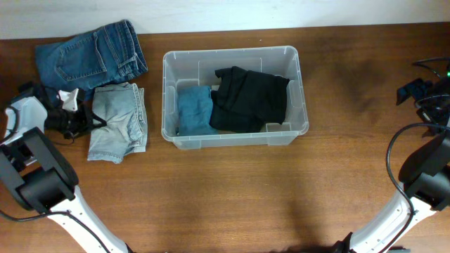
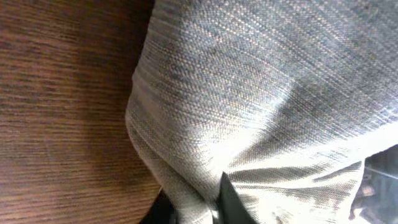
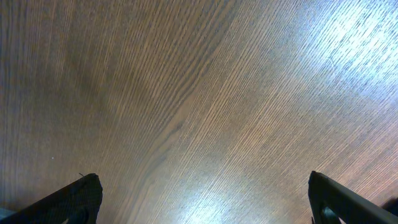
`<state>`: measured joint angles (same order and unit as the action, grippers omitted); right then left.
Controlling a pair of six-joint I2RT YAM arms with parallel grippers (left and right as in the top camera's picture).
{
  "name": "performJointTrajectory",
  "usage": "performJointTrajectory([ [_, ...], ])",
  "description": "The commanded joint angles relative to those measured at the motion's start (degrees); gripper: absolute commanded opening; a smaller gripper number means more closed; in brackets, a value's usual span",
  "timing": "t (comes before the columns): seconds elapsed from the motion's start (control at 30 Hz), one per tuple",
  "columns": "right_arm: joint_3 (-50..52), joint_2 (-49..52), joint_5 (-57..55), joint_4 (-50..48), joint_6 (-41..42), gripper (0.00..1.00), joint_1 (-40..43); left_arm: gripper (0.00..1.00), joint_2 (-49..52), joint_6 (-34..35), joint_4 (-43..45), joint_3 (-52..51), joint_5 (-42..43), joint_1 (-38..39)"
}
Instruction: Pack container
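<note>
The clear container (image 1: 232, 50) stands at the table's middle with a black garment (image 1: 252, 97) and a folded blue garment (image 1: 194, 109) inside. To its left lie pale grey-blue jeans (image 1: 119, 125) and, behind them, dark blue jeans (image 1: 91, 55). My left gripper (image 1: 91, 121) sits at the pale jeans' left edge. In the left wrist view this gripper (image 2: 199, 208) is shut on a pinched fold of the pale jeans (image 2: 267, 99). My right gripper (image 3: 205, 202) hangs open over bare wood, nothing between its fingers (image 3: 74, 199).
The right arm (image 1: 429, 95) stays at the table's far right edge, well away from the container. The left arm's base (image 1: 42, 183) stands at the front left. Brown wooden tabletop (image 1: 232, 197) stretches in front of the container.
</note>
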<state>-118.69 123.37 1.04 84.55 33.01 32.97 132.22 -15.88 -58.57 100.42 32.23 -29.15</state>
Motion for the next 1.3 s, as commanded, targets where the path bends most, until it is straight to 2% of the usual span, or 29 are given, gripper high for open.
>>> performJointTrajectory([
  [0.0,0.2,-1.07,-0.9,-0.02,0.5,0.98,0.07,0.01,2.67,-0.46,-0.07,-1.14,-0.13,0.85],
  [0.17,0.2,-1.07,-0.9,0.0,0.48,0.98,0.07,0.01,2.49,-0.5,-0.79,0.61,7.96,0.85],
  [0.33,0.2,-1.09,-0.9,0.0,0.5,0.98,0.07,0.01,0.24,-0.63,-5.07,6.25,18.05,1.03],
  [0.43,0.2,-1.07,-0.9,0.0,0.5,0.98,0.07,0.01,-3.5,-3.3,-8.26,9.6,21.55,1.64],
  [0.97,0.2,-1.07,-0.9,0.0,0.48,0.98,0.07,0.01,-23.63,-1.31,-9.81,11.3,28.24,3.69],
  [1.1,0.2,-1.07,-0.9,0.0,0.48,0.98,0.07,0.01,-28.33,-1.18,-9.16,11.3,33.62,7.19],
  [1.27,0.2,-1.07,-0.9,0.0,0.5,0.98,0.07,0.01,-30.69,6.88,-5.33,11.3,33.99,13.05],
])
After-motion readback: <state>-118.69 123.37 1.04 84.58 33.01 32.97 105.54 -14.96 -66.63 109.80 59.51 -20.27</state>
